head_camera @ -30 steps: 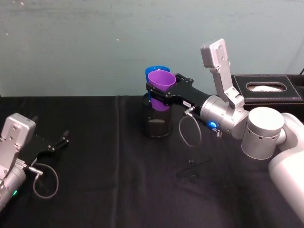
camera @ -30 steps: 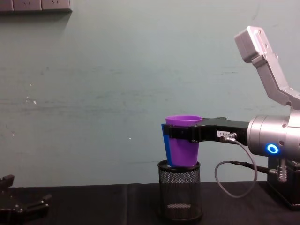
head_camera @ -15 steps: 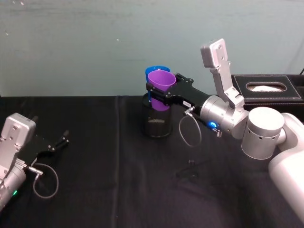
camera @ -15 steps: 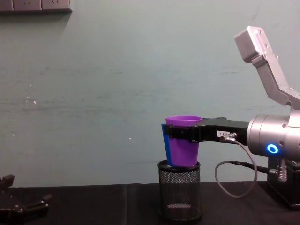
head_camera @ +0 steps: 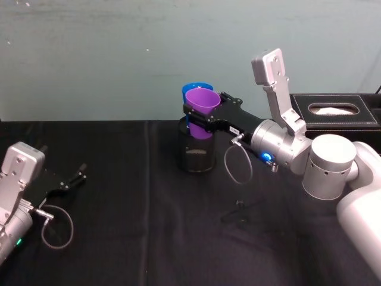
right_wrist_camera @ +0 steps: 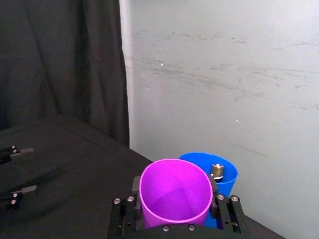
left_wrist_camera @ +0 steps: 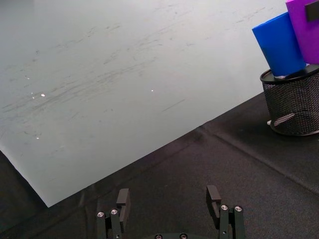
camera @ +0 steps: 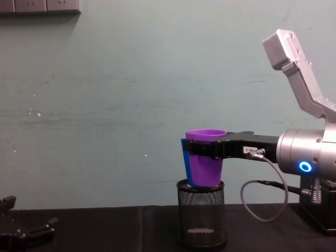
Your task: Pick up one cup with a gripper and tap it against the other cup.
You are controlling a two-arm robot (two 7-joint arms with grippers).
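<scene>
- Two arms over a black-clothed table (head_camera: 149, 238); pale green wall behind.
- Right arm (head_camera: 286, 152): silver, blue ring light lit, reaching in from the right side toward table centre; a grey cable loops below it.
- Tissue box (head_camera: 336, 110): black, at the far right of the table, behind the right arm.
- Left arm (head_camera: 15, 196): low at the near left edge of the table, well apart from the cups.
- Right gripper (head_camera: 202, 116): long black jaws clamped on the purple cup just below its rim, one jaw on each side. Right wrist view shows the jaws (right_wrist_camera: 172, 211) hard against the cup wall.
- Left gripper (left_wrist_camera: 169, 201): fingers spread apart, holding nothing, just above the cloth.
- Mesh holder (camera: 201, 212): black wire cylinder, upright on the table near centre, directly below the cups.
- Purple cup (camera: 206, 157): upright, mouth up, held above the mesh holder; base at the holder's rim in chest view. Whether it touches the rim, cannot tell.
- Blue cup (right_wrist_camera: 222, 174): upright, standing in the mesh holder, just behind the purple cup on the wall side. Walls pressed together or very nearly so; actual contact cannot be confirmed.
</scene>
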